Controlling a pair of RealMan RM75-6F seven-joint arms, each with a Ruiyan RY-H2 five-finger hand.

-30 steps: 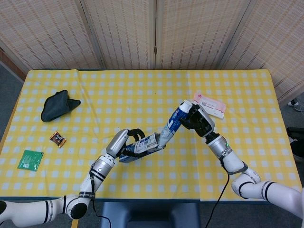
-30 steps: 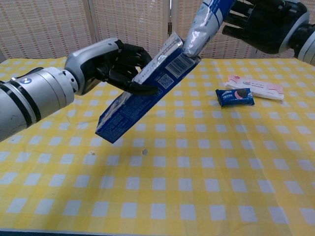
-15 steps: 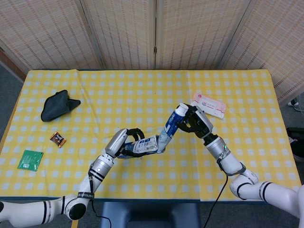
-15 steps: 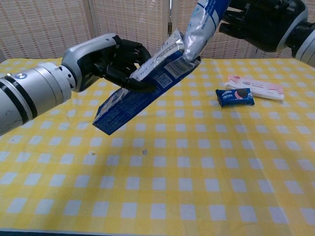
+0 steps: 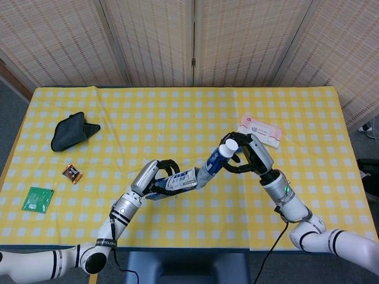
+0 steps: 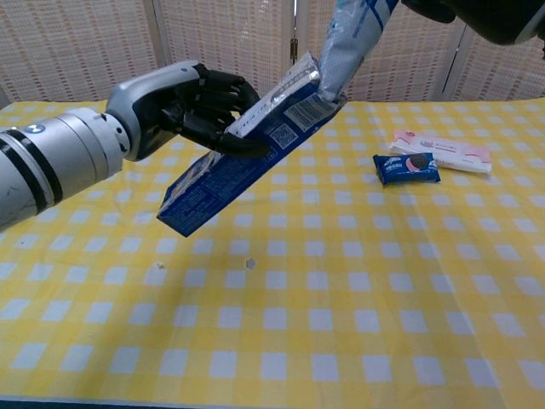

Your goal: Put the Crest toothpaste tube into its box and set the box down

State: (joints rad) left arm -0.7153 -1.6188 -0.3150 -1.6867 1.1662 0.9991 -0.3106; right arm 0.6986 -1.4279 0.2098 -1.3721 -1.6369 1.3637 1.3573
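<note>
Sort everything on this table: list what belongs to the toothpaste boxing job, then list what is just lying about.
In the job:
toothpaste tube, gripped by the right robot hand
toothpaste box, held off the table by the left robot hand

Lying about:
dark pouch
small snack packet
green packet
pink pack
blue cookie pack

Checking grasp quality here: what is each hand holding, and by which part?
Left hand grips the blue cardboard toothpaste box around its middle; right hand holds the blue-and-white toothpaste tube near its cap end.
</note>
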